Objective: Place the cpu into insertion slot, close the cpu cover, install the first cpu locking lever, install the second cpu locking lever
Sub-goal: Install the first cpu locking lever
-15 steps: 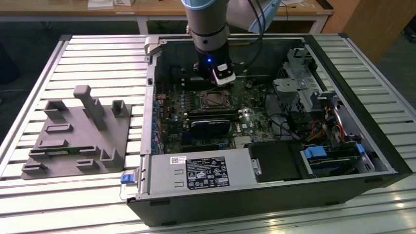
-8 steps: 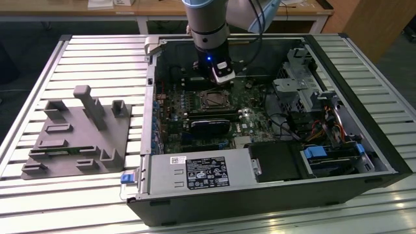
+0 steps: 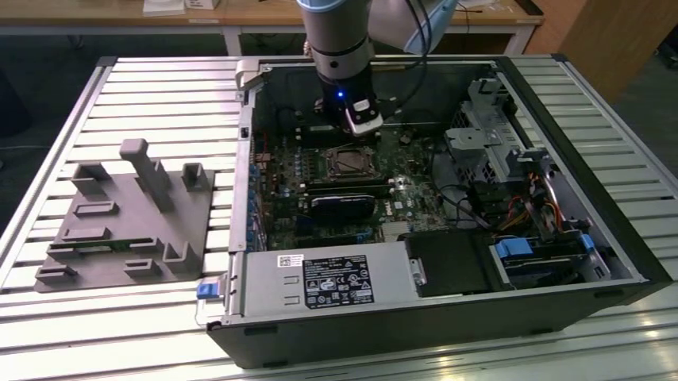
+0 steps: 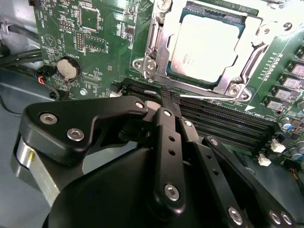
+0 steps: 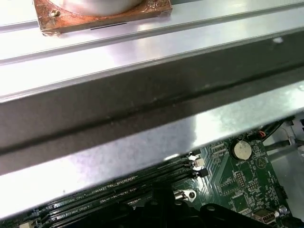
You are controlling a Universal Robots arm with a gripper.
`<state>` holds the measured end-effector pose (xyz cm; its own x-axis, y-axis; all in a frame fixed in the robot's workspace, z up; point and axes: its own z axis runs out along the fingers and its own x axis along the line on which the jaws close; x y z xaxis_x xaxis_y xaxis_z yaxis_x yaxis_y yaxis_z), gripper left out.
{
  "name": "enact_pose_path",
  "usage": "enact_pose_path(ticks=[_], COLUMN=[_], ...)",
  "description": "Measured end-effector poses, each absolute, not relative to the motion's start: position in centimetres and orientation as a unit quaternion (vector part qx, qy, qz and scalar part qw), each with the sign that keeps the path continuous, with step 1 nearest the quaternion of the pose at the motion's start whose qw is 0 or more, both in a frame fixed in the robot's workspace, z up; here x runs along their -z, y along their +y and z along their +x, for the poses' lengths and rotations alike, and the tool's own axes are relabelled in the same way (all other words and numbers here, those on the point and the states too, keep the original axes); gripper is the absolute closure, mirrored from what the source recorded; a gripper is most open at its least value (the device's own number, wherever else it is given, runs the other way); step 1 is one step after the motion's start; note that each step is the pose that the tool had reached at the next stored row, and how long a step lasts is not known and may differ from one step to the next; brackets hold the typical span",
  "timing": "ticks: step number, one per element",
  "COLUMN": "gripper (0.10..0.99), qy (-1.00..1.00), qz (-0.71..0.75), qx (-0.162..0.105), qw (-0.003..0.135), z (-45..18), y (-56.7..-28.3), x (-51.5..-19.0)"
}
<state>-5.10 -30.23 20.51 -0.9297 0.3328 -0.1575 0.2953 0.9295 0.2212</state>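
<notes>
In the exterior view, an open computer case [image 3: 445, 317] lay on a slatted metal table [image 3: 138, 103], with a grey moulded fixture [image 3: 127, 222] beside it on that view's left. The arm [image 3: 339, 40] reached down into the case, its gripper [image 3: 364, 127] hanging just above the green motherboard [image 3: 414, 190], close to the insertion slot [image 3: 348, 163] on the side farther from the camera. A black expansion card [image 3: 341, 208] sat nearer the camera than the slot, and a labelled power supply [image 3: 329, 279] filled the near edge of the case. In the second wrist view, the cpu [image 4: 204, 47] sat inside the insertion slot [image 4: 156, 47], its pale metal top showing through the window of the cpu cover [image 4: 242, 80], which lay flat around it. The black gripper [image 4: 168, 102] was pressed together with nothing between its fingers [image 4: 166, 137], its tip over the dark memory slots [image 4: 228, 123] just beside the socket. A round coin battery [image 4: 68, 69] sat on the board, well apart from the socket. In the first wrist view, a grey case rail [image 5: 142, 109] crossed the picture, with the coin battery [image 5: 242, 150] and memory slots [image 5: 118, 190] beyond it
</notes>
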Motion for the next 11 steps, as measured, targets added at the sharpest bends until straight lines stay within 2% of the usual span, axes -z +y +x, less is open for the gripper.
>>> enact_pose_path(ticks=[8,11], gripper=[0.98,0.98], qy=[0.977,0.977], qz=[0.161,0.16], qx=[-0.097,-0.098], qw=[0.097,0.103], z=[-5.19,-5.24], y=[-30.01,-30.01], x=[-20.5,-20.4])
